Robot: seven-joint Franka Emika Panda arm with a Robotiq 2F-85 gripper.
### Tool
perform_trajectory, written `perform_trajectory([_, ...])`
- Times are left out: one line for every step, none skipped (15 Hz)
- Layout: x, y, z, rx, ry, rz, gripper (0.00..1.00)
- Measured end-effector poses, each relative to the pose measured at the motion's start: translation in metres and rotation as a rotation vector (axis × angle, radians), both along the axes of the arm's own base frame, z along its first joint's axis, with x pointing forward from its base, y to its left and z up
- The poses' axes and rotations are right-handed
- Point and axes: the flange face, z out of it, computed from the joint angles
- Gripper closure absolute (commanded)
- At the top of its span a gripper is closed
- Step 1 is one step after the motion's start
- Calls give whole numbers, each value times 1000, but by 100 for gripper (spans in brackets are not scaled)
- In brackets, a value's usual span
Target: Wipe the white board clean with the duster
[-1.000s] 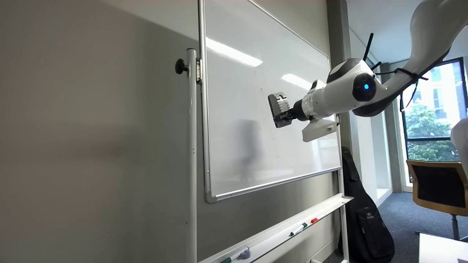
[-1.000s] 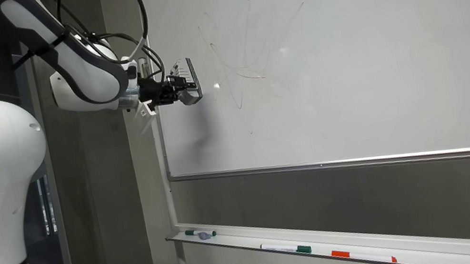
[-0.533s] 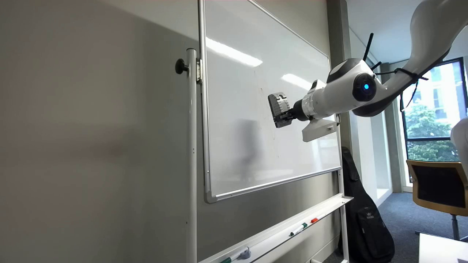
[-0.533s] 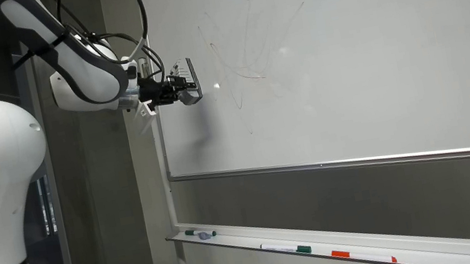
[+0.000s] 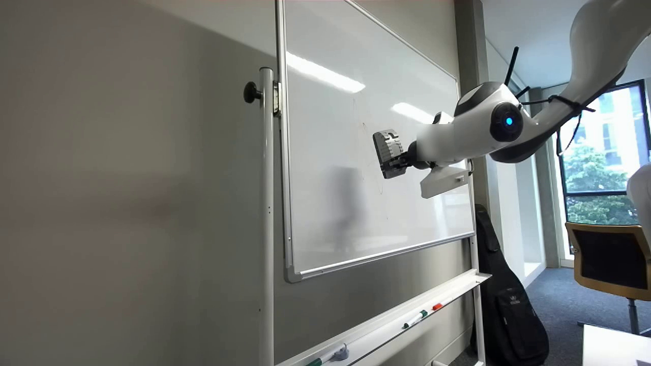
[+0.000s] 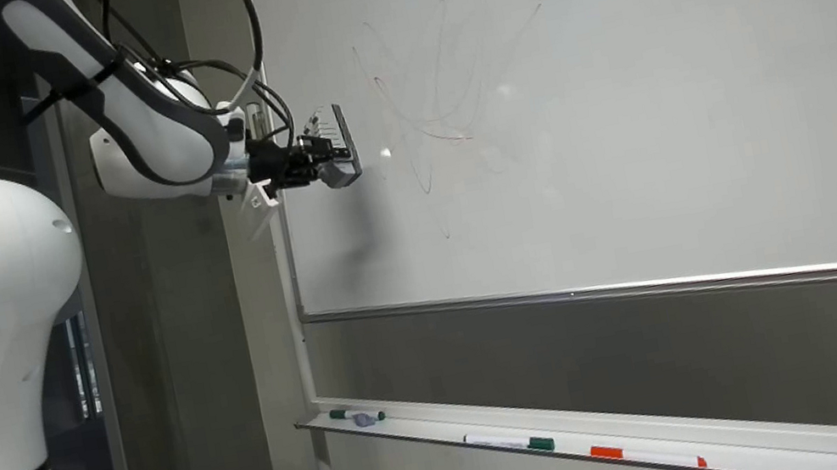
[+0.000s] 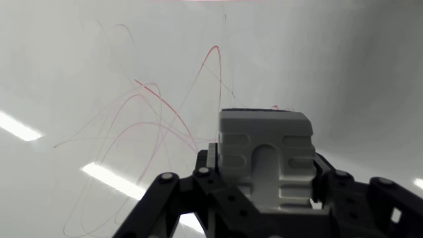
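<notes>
Barely lower than before, the duster (image 7: 266, 158) sits clamped between the jaws, apart from the white board (image 6: 672, 113).

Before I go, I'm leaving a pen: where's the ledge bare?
Bare ledge: between the outer green marker and middle green marker, and beyond the orange marker. Crowded: around the greyish lump, and tight between the last two markers.

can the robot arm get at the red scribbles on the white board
Probably yes: the robot arm has the duster in its jaws, facing the white board, and nothing visible stands between duster and red scribbles. Most lie left of the duster in the wrist view, so a sideways move seems needed.
</notes>
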Motion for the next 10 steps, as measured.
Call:
perform_trajectory([1,-1,0,-1,1,-2,62])
perform_trajectory([1,-3,0,-6,-1,0,62])
perform_trajectory([3,-5,1,-14,-6,2,62])
perform_trajectory([5,-8,3,-18,-19,7,62])
perform_trajectory([7,-12,6,-18,-34,12,62])
perform_trajectory([10,-16,9,-11,-54,12,62])
perform_trajectory([15,-21,12,-1,-75,8,62])
perform_trajectory([19,-26,15,16,-95,1,62])
perform_trajectory([25,-31,17,34,-112,-7,62])
perform_trajectory([30,-35,19,57,-128,-14,62])
